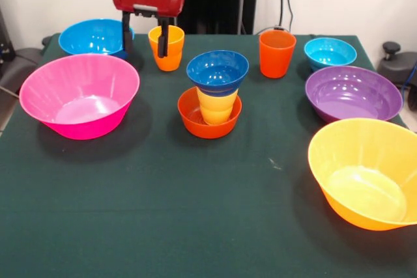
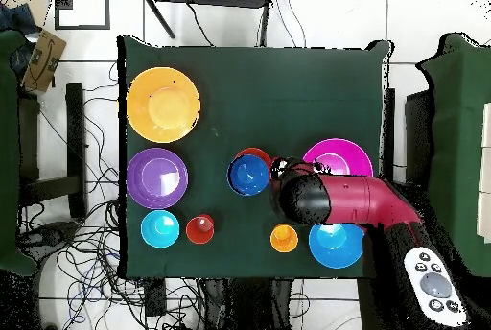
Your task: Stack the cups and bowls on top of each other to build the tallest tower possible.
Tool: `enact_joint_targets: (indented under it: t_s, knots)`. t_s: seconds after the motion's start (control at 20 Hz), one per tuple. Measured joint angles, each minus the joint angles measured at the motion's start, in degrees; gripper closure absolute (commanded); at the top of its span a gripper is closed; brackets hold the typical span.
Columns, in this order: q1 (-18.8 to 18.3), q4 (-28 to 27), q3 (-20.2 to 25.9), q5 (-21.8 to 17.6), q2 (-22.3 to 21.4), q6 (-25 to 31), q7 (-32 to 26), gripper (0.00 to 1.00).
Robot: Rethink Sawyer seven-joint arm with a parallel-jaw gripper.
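The tower stands mid-table: a small orange-red bowl (image 1: 195, 122) holds an upright yellow cup (image 1: 217, 105), with the dark blue bowl (image 1: 217, 69) on top. From overhead the dark blue bowl (image 2: 249, 175) covers most of it. My gripper (image 1: 144, 36) hangs between the tower and the pink bowl, open. Its right finger is in front of the light orange cup (image 1: 171, 53), well clear of its mouth; its left finger is outside the cup. The light orange cup (image 2: 284, 238) stands upright on the cloth. The red-orange cup (image 1: 277, 53) and cyan bowl (image 1: 330, 52) stand apart.
The medium blue bowl (image 1: 94, 36) sits well behind the gripper's left finger. The large pink bowl (image 1: 79, 94) is at the left, the purple bowl (image 1: 352, 92) and large yellow-orange bowl (image 1: 368, 170) at the right. The arm (image 2: 336, 200) lies between the pink and blue bowls.
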Motion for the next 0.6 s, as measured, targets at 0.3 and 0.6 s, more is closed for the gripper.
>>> enact_joint_targets:
  t_s: [0.3,0.6]
  knots:
    - [-0.15,-0.05,-1.52,-1.4,1.52,0.0,0.0,0.0]
    - [-0.29,-0.55,-2.76,-2.18,2.66,0.0,0.0,0.0]
